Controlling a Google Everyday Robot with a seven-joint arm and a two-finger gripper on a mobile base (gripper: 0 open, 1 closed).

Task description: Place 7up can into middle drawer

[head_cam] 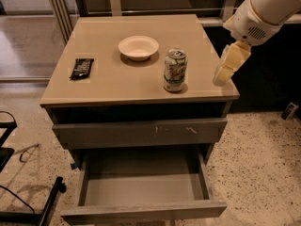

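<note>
The 7up can [175, 70] stands upright on the tan cabinet top [108, 84], right of centre near the front edge. The middle drawer [141, 182] is pulled open below, its grey floor bare. My gripper [228, 65] hangs from the white arm at the upper right, over the top's right edge, about a can's width to the right of the can and not touching it.
A white bowl [138, 47] sits behind and left of the can. A dark snack packet [82, 68] lies at the left. The closed drawer front [141, 132] above the open one has pale scratch marks. Black base parts [28, 201] lie on the floor at left.
</note>
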